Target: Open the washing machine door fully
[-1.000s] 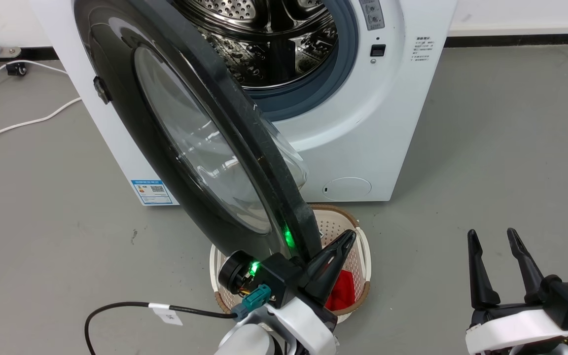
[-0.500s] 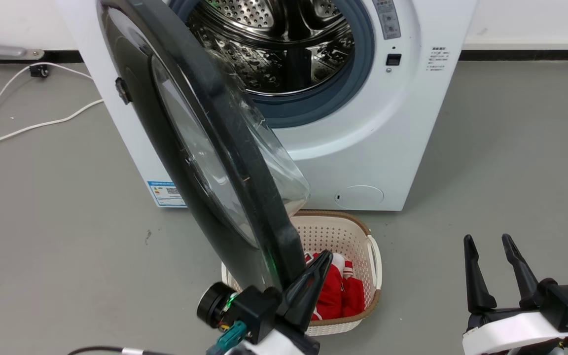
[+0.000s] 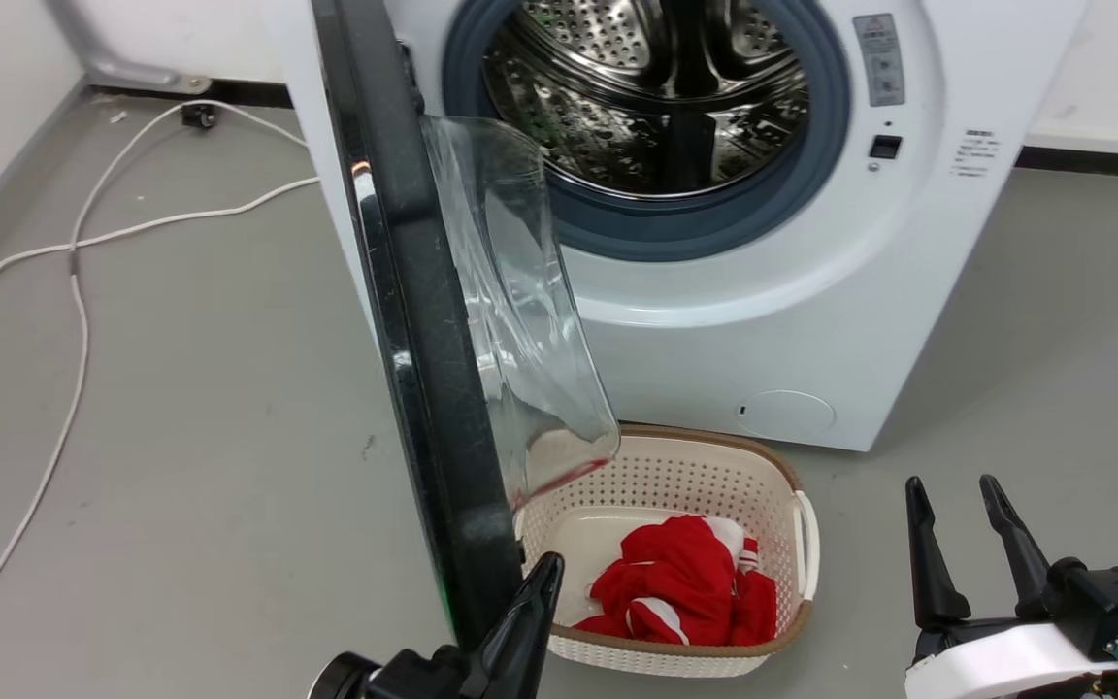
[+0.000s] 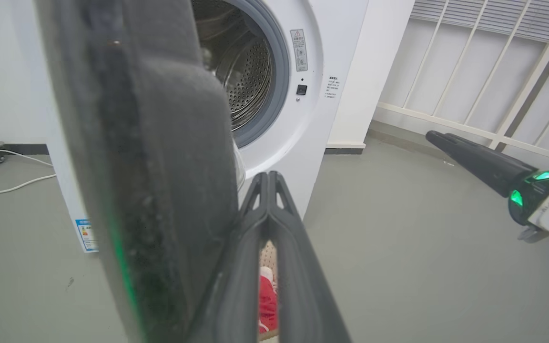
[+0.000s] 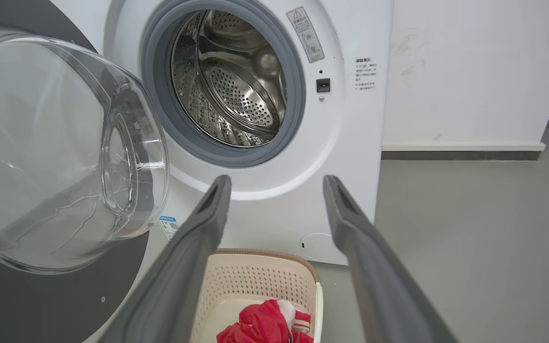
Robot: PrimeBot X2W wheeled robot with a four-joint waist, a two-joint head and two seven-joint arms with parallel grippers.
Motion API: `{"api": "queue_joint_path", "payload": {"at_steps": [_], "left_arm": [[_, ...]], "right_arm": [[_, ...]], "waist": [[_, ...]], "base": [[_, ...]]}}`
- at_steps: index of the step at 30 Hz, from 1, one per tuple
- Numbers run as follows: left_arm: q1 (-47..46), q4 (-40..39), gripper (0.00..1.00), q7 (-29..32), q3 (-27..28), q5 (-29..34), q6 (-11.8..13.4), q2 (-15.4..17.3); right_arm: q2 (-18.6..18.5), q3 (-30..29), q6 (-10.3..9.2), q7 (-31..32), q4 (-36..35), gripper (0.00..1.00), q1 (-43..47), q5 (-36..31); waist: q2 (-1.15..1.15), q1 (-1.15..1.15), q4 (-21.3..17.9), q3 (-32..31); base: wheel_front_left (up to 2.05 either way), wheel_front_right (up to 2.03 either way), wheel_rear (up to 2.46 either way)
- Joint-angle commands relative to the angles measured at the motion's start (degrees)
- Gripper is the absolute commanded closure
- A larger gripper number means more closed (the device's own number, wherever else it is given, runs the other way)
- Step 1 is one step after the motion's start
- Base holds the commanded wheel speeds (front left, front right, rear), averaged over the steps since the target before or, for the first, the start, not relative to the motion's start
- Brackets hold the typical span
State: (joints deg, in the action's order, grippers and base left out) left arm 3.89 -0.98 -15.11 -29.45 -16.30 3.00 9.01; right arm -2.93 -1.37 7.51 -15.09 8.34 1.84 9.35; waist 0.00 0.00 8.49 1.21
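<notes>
Left wrist view, left pincer (image 4: pixel 268 178) closed, beside washing machine door (image 4: pixel 150 143)

A grey floor (image 3: pixel 180 388) carries everything. The washer (image 3: pixel 763 320) stands on it at the far side, against the wall. Just in front of the washer, nearer and a little right of centre, a cream basket (image 3: pixel 675 476) sits on the floor. A white cable (image 3: pixel 82 320) snakes across the left side, running from near the washer's far left corner toward the near left edge. A small dark mark (image 3: pixel 366 447) shows left of the basket.
</notes>
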Motion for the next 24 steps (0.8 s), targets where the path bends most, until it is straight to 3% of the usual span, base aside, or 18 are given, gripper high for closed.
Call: {"api": "queue_joint_path", "payload": {"at_steps": [1, 13, 24], "left_arm": [[1.19, -0.36, 1.0, -0.04, 1.29, 0.09, 1.16, 0.8], [4.17, -2.47, 1.0, -0.06, 7.41, 0.23, 4.55, 1.88], [2.61, -2.97, 1.0, -0.1, 22.88, -1.98, 6.65, 4.45]], "right_arm": [[0.11, 0.11, -0.04, -0.09, 0.19, 0.0, 0.24, -0.13], [0.11, 0.82, -0.04, 0.22, 0.22, 0.0, 0.29, -0.05], [0.11, 0.51, -0.04, 1.24, -1.01, 0.0, -1.11, -0.66]], "waist": [[0.0, 0.0, 1.6, -0.17], [0.0, 0.0, 5.56, 0.18], [0.0, 0.0, 6.28, 2.94]], "base": [[0.0, 0.0, 0.0], [0.0, 0.0, 0.0], [0.0, 0.0, 0.0]]}}
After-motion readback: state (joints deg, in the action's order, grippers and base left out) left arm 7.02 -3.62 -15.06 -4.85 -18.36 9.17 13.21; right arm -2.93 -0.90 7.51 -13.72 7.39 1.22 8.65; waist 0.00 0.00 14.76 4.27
